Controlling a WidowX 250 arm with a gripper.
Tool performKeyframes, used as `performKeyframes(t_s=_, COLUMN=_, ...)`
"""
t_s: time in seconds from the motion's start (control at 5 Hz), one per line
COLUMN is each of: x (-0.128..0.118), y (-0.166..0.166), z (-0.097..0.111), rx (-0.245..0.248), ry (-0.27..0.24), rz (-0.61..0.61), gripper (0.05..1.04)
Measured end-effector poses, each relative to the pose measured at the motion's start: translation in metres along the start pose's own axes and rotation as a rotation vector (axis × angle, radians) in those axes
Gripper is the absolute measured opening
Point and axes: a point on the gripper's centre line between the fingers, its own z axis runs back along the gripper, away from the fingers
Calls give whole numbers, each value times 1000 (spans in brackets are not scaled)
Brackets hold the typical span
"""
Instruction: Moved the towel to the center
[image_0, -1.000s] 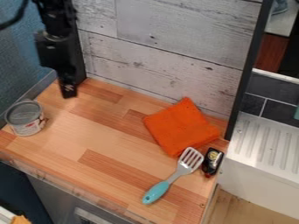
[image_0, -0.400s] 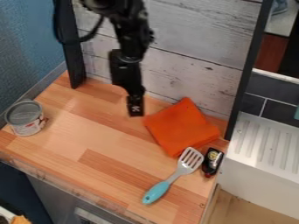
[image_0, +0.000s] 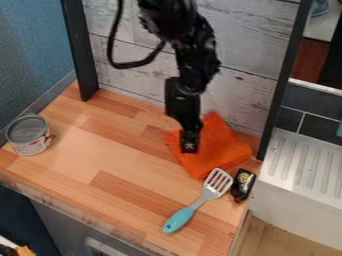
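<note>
The black gripper hangs over the left part of the orange towel, hiding some of it. Whether it touches the cloth I cannot tell. The towel lies spread on the wooden counter, right of the middle and close to the plank wall, with one corner pointing at the wall.
A spatula with a turquoise handle lies just in front of the towel, beside a small dark object. An open can stands at the left edge. The white ridged rack borders the counter's right side; the plank wall rises behind.
From the upper left, the arm has swung right and its gripper has come down toward the viewer, now over the towel. The towel, spatula and can have stayed in place.
</note>
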Motion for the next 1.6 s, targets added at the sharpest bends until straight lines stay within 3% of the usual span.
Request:
performKeyframes(t_s=0.2, x=-13, y=4, z=-10, rx=12, ry=2, rz=-35, gripper=999)
performKeyframes(t_s=0.6, x=-8, y=-6, z=-29, rx=3, ry=-5, rz=-18, gripper=999)
performKeyframes(t_s=0.8, x=10, y=-14, z=-31, rx=13, ry=17, rz=51, gripper=1001)
performKeyframes(t_s=1.0, x=33, y=-15, z=-31, rx=12, ry=-18, rz=96, gripper=1001)
performKeyframes(t_s=1.2, x=81, y=-25, z=-29, rx=17, ry=-65, rz=216, gripper=1001)
performKeyframes(t_s=1.6, x=141, y=-44, z=-26, rx=12, ry=-124, rz=368, gripper=1001)
